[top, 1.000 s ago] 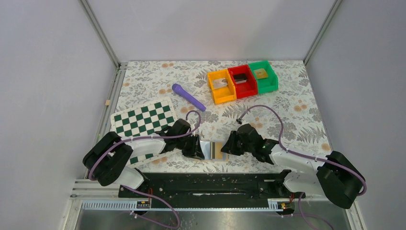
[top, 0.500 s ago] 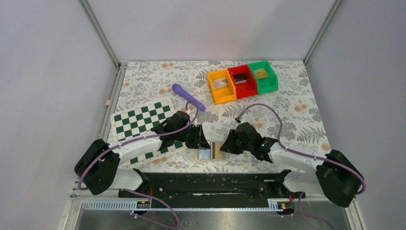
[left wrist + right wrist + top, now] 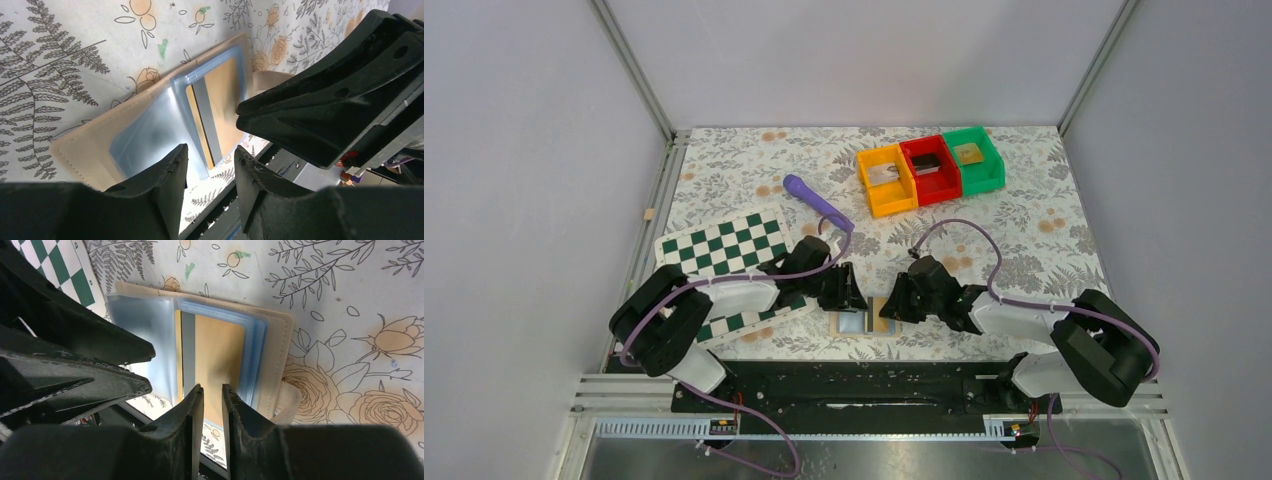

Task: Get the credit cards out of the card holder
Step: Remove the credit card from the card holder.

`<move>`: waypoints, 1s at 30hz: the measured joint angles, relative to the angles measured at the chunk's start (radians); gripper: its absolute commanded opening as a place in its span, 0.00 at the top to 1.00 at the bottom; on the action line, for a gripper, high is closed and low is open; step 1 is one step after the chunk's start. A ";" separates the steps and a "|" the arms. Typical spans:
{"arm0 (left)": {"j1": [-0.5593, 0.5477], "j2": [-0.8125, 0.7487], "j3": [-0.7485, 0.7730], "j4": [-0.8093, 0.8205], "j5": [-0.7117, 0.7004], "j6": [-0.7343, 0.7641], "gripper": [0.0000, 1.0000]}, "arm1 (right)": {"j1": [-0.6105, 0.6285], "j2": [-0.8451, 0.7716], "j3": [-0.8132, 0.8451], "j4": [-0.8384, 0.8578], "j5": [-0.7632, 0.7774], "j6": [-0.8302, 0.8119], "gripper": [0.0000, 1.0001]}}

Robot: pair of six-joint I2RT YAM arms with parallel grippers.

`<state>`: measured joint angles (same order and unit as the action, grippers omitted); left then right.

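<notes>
Hovering just over the open card holder [image 3: 277, 340], the jaws of the right gripper [image 3: 212, 387] stand narrowly apart, gripping nothing, their tips above the near edge of a gold card [image 3: 220, 355] with a grey stripe that sits inside a clear blue sleeve [image 3: 145, 325]. The jaws of the left gripper [image 3: 210, 150] are parted a little wider and also empty, poised over the other half of the holder. It lies unfolded and flat on the floral surface [image 3: 1024, 220], near its front edge and between the two arms. The step in hand looks like the first extraction. The next move likely calls for one side to pin the holder while the other pinches the card's exposed edge and slides it out along the sleeve. One holder and one card show; whether more cards sit behind it I cannot tell. Farther out lie one checkered board [image 3: 724, 248], one purple tool [image 3: 816, 202] and three bins [image 3: 930, 168], orange, red and green.
</notes>
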<state>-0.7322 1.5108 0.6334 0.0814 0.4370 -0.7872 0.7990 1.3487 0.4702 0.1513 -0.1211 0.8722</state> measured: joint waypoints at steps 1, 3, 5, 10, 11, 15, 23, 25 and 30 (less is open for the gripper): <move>0.000 0.004 -0.005 0.011 -0.001 -0.001 0.60 | 0.000 0.000 -0.005 0.011 0.000 0.001 0.73; 0.000 0.014 -0.019 0.037 -0.002 -0.001 0.60 | 0.000 0.000 -0.018 0.035 0.000 0.007 0.73; 0.000 0.021 -0.027 0.048 -0.003 0.000 0.60 | 0.000 0.000 -0.026 0.053 0.000 0.011 0.73; 0.000 0.027 -0.034 0.055 -0.013 0.004 0.60 | 0.000 0.000 -0.043 0.090 -0.001 0.020 0.73; 0.000 0.028 -0.034 0.057 -0.013 0.004 0.60 | 0.000 0.000 -0.045 0.094 -0.001 0.023 0.73; 0.000 0.032 -0.049 0.103 -0.012 0.002 0.59 | 0.000 -0.009 -0.048 0.093 0.000 0.023 0.73; 0.000 0.031 -0.084 0.194 0.008 -0.037 0.59 | 0.000 -0.056 -0.056 0.039 0.006 0.022 0.73; 0.000 0.029 -0.086 0.205 0.010 -0.045 0.59 | 0.000 -0.066 -0.056 0.034 0.006 0.022 0.73; 0.000 0.025 -0.086 0.220 0.011 -0.052 0.59 | 0.000 -0.084 -0.056 0.026 0.008 0.021 0.73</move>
<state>-0.7322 1.5360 0.5476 0.3019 0.4480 -0.8394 0.7990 1.2652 0.4137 0.1776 -0.1131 0.8936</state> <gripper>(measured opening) 0.407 0.269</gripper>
